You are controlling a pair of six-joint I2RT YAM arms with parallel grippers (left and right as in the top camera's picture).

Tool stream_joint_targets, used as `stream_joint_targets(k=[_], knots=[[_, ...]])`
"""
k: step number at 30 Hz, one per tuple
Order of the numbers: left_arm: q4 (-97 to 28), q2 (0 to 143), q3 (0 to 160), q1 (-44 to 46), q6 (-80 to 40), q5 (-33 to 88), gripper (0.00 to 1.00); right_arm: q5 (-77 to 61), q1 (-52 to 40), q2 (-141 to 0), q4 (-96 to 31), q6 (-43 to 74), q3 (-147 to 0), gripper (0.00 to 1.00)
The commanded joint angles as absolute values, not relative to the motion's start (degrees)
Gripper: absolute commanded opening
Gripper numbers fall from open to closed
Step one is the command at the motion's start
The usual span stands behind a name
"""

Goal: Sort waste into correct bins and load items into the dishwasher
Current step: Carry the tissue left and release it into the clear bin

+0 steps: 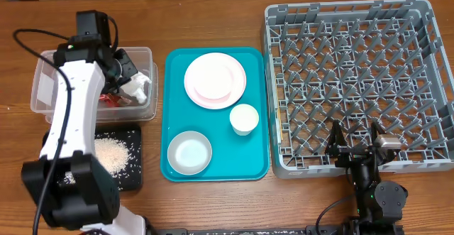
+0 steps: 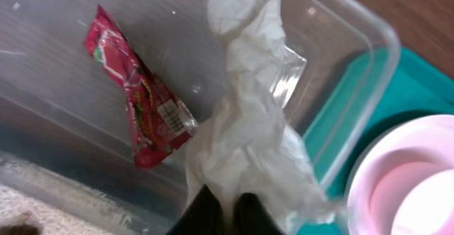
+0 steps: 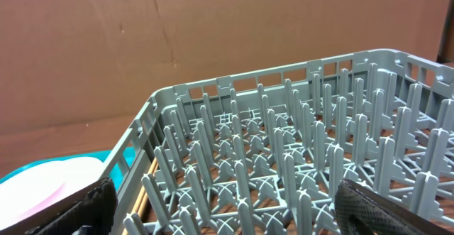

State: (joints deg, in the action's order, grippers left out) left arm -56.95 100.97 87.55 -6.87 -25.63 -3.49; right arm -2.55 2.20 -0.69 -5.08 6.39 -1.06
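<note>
One napkin (image 2: 248, 121), pinched in our left gripper (image 2: 221, 210), hangs inside the tub (image 2: 355, 43) beside the wrapper (image 2: 142, 107), ready to drop. Our right gripper (image 1: 355, 141) gapes wide by the rack (image 1: 347, 8).

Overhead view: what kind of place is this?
Probably a robot-lab mock-up of a dish-clearing station: a grey dish rack, a teal serving tray and a clear waste tub.
</note>
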Motion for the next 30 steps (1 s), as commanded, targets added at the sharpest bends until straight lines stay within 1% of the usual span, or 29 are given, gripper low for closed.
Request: stream_joint_targets(k=[1,2,3,4,5,8,9,13,16,22,27,30], knots=[[-56.10,101.91,86.91,-7.11,-24.38,-2.96,0.48,-2.17,1.89,-0.16,-4.64,6.68,-0.47,1.00],[-55.75,101.86,86.98,-7.11,-24.36,-2.92,0.64,-2.20,1.89,-0.16,-4.64,6.68,-0.47,1.00],[-55.61,101.65,87.18,-7.11,-24.36,-2.92,0.70,-2.20,1.89,-0.16,-4.64,6.68,-0.47,1.00],[-55.51,101.51,87.44,-7.11,-24.36,-2.92,0.74,-2.17,1.89,-0.16,-4.64,6.68,-0.47,1.00],[-55.68,101.43,87.94,-7.11,-24.36,-2.72,0.75,-2.20,1.89,-0.16,-4.64,6.68,-0.47,1.00],[-56.88,101.27,89.62,-7.11,-23.24,0.51,0.76,-2.17,1.89,-0.16,-4.64,6.68,-0.47,1.00],[-58.13,101.06,90.61,-7.05,-21.69,5.87,0.73,-2.20,1.89,-0.16,-4.64,6.68,-0.49,1.00],[-60.64,100.60,91.00,-6.20,-17.80,20.38,0.67,-2.20,1.89,-0.16,-4.64,6.68,-0.47,1.00],[-62.54,100.60,90.96,-4.29,-16.71,25.76,0.63,-2.20,1.89,-0.16,-4.64,6.68,-0.47,1.00],[-62.76,100.60,90.96,2.07,-18.44,21.85,0.61,-2.20,1.87,-0.16,-4.64,6.68,-0.47,1.00],[-61.17,100.60,90.96,8.19,-19.84,21.15,0.62,-2.20,1.89,-0.16,-4.64,6.68,-0.47,1.00],[-60.16,100.62,90.96,11.77,-22.20,15.97,0.62,-2.20,1.89,-0.16,-4.64,6.68,-0.47,1.00]])
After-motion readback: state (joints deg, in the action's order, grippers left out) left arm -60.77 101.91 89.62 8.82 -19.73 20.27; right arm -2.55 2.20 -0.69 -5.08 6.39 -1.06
